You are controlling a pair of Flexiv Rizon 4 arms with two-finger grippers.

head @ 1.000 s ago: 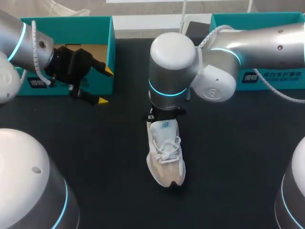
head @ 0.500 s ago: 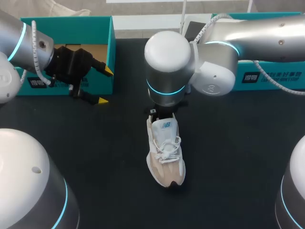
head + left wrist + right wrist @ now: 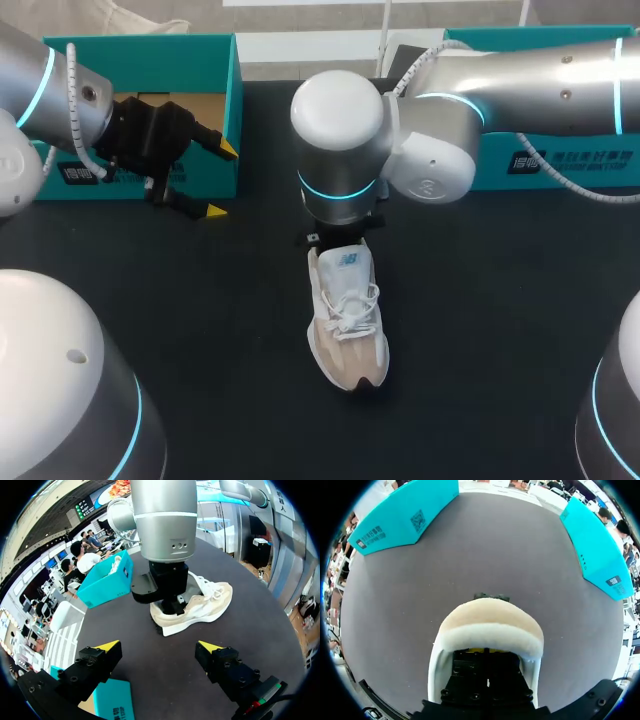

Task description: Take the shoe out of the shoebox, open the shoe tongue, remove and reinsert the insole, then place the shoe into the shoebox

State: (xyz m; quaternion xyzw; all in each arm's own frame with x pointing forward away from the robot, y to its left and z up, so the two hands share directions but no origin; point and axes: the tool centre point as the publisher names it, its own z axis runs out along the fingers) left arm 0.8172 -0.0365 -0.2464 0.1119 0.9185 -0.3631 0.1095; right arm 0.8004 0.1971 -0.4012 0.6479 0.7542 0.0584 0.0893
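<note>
The left gripper (image 3: pixel 220 180) hangs spread at the near right corner of the left shoebox (image 3: pixel 140 60). Mid-worktop (image 3: pixel 500 300), open surface around it, the shoe (image 3: pixel 345 320) lies toe nearward. The right gripper (image 3: pixel 486 652) sits at its heel; its grip cannot be told.

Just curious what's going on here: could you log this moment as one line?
shoe: on table, outside shoebox | right end effector: at heel opening | left end effector: open, empty, beside shoebox

Heel end of shoe (image 3: pixel 346 320) hidden under right arm (image 3: pixel 340 150) from above. Right pincer (image 3: pixel 486 651) mostly masked behind shoe's heel collar; grip unreadable.
</note>
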